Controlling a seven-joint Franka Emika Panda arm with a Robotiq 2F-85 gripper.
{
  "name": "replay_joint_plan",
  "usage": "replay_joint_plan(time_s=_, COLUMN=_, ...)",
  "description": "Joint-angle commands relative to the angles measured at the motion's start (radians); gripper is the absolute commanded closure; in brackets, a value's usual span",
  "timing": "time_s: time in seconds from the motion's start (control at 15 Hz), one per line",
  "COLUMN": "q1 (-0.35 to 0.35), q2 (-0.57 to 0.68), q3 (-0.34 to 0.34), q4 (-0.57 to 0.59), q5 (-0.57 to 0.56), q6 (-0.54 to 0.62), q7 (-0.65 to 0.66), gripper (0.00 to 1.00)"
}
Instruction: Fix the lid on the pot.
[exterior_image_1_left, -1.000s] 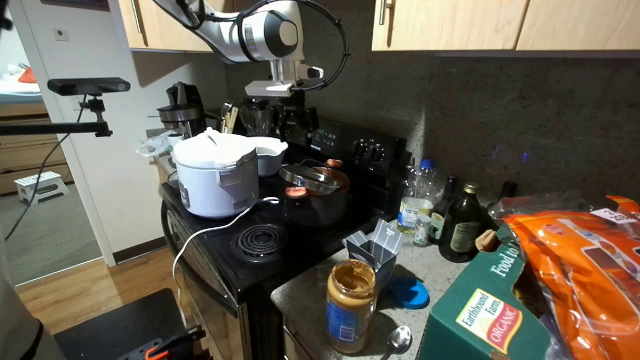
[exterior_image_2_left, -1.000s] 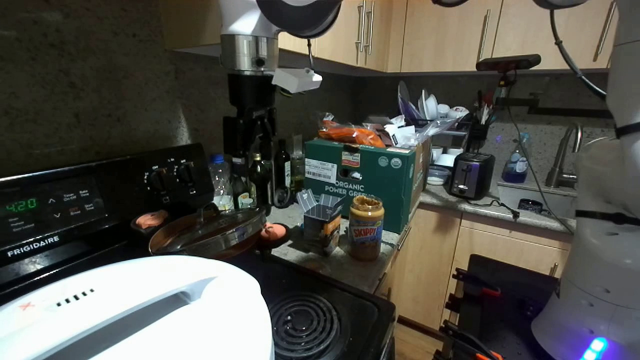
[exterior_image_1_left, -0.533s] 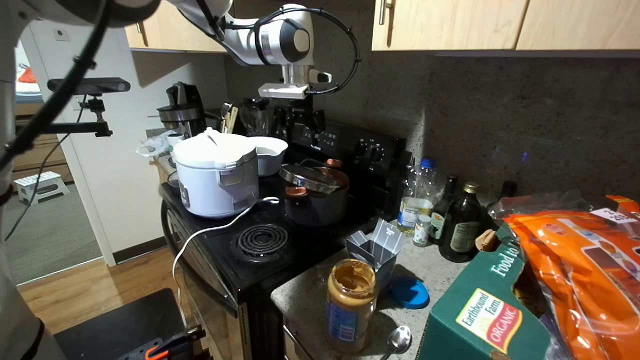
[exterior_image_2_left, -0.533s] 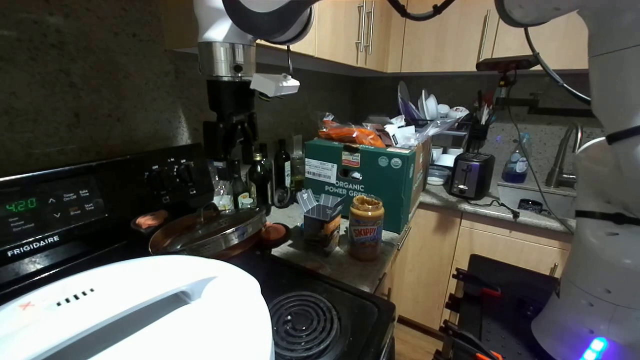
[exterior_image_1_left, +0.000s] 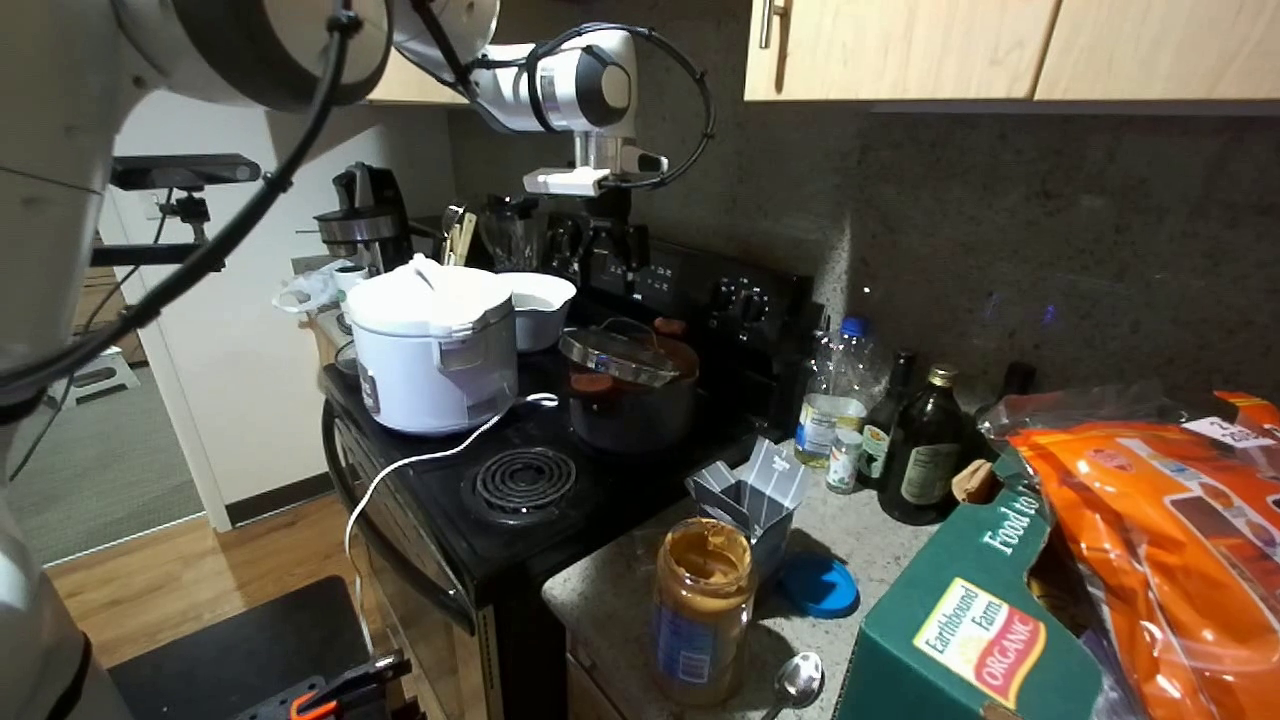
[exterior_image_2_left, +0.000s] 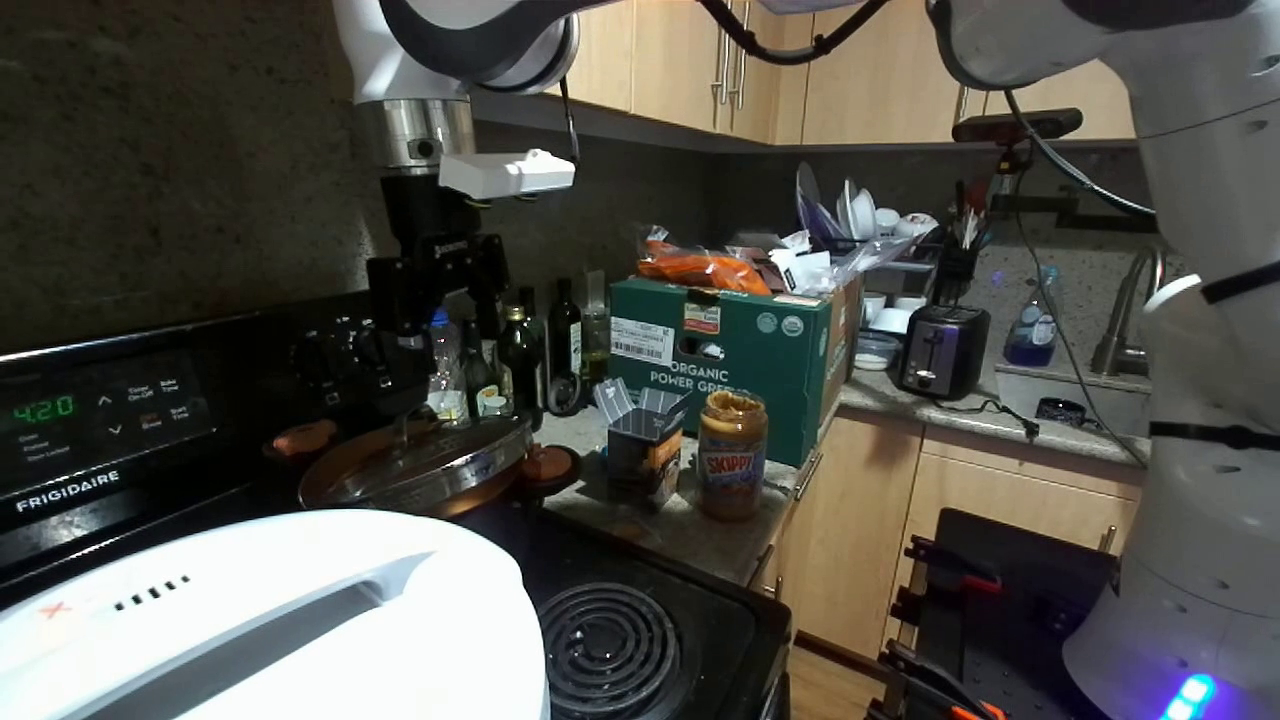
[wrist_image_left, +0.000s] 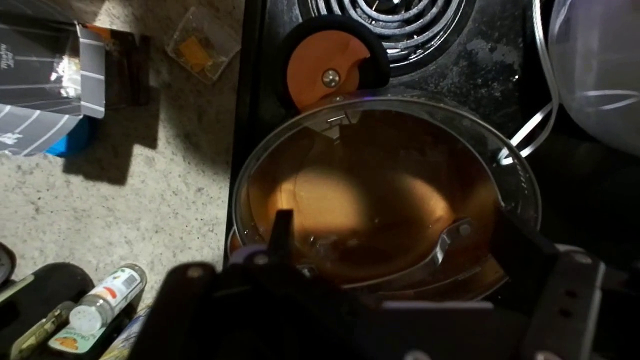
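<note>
The pot (exterior_image_1_left: 637, 420) is dark outside with a coppery inside and stands on the stove with two coppery handles. The lid (exterior_image_1_left: 618, 357) is clear glass with a metal rim and a loop handle. In both exterior views the lid (exterior_image_2_left: 450, 468) lies tilted on the pot, leaving part of the coppery inside uncovered. My gripper (exterior_image_1_left: 605, 260) is open and empty, above the lid, and it also shows in an exterior view (exterior_image_2_left: 447, 330). In the wrist view the lid (wrist_image_left: 380, 145) lies below the open gripper (wrist_image_left: 400, 220); the lid's handle (wrist_image_left: 445, 242) shows between the fingers, partly hidden.
A white cooker (exterior_image_1_left: 430, 350) with a cord stands beside the pot, with a white pan (exterior_image_1_left: 540, 312) behind it. The stove's control panel (exterior_image_1_left: 690, 285) rises behind. Bottles (exterior_image_1_left: 925, 455), a peanut butter jar (exterior_image_1_left: 705, 610) and a green box (exterior_image_1_left: 960, 620) stand on the counter.
My gripper has moved leftward in one exterior view and slightly rightward in another, toward a place over the lid. The gripper stays open. The lid and pot have not moved.
</note>
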Motion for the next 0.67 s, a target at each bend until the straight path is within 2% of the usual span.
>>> replay_joint_plan(time_s=0.0, q1=0.017, q2=0.005, q3=-0.020, q4=0.010, q5=0.008, q6=-0.005, q7=-0.004, gripper=0.00)
replay_joint_plan(time_s=0.2, q1=0.017, q2=0.007, q3=-0.023, q4=0.013, q5=0.016, q6=-0.003, q7=0.015, gripper=0.00)
replay_joint_plan(time_s=0.6, q1=0.050, q2=0.065, q3=-0.056, q4=0.064, q5=0.032, q6=-0.020, q7=0.223, gripper=0.00)
